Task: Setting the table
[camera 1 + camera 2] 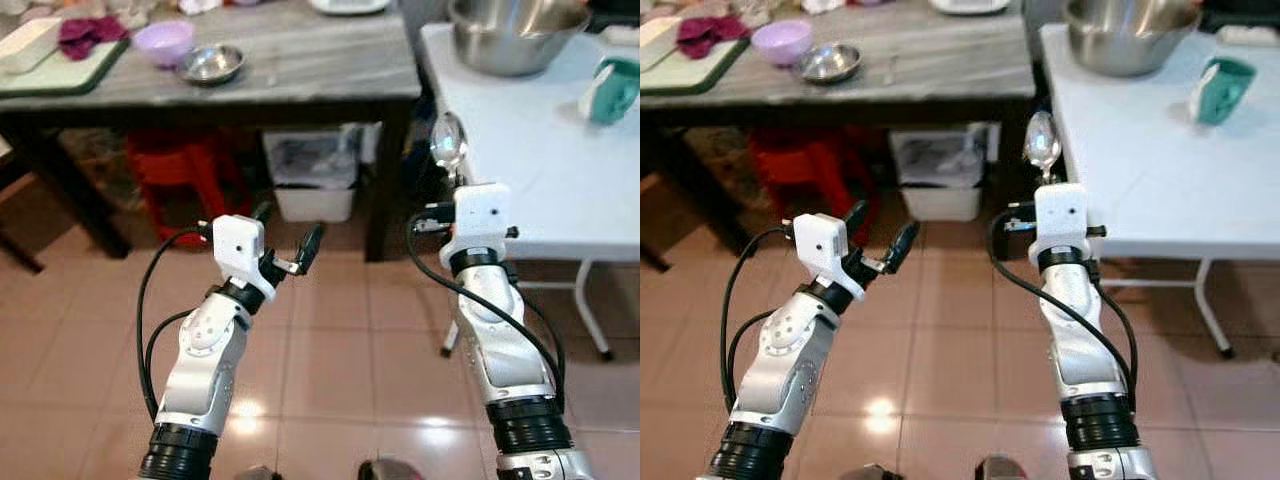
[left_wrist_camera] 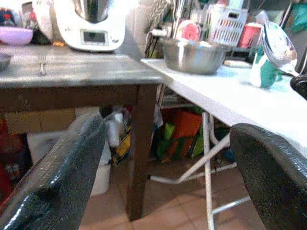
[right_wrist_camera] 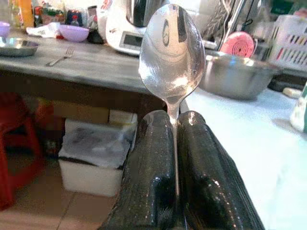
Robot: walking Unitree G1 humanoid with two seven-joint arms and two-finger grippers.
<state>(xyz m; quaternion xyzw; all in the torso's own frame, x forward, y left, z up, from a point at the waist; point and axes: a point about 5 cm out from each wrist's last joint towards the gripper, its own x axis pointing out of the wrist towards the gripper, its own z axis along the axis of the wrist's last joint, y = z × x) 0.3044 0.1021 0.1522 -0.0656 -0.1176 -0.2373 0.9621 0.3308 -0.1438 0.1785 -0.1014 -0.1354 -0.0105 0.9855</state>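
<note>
My right gripper (image 3: 173, 117) is shut on the handle of a silver spoon (image 1: 448, 142), whose bowl points up. It hovers at the near left edge of the white folding table (image 1: 540, 170). My left gripper (image 1: 288, 228) is open and holds nothing, raised over the tiled floor in front of the grey wooden table (image 1: 300, 60). A fork (image 2: 42, 64) lies on that grey table. A small steel bowl (image 1: 212, 64) and a purple bowl (image 1: 164, 42) stand further left on it.
A large steel mixing bowl (image 1: 515, 35) and a teal cup (image 1: 612, 90) are on the white table. Under the grey table sit a red stool (image 1: 185, 175) and a white bin (image 1: 315, 180). A green cutting board (image 1: 60, 75) lies at its left end.
</note>
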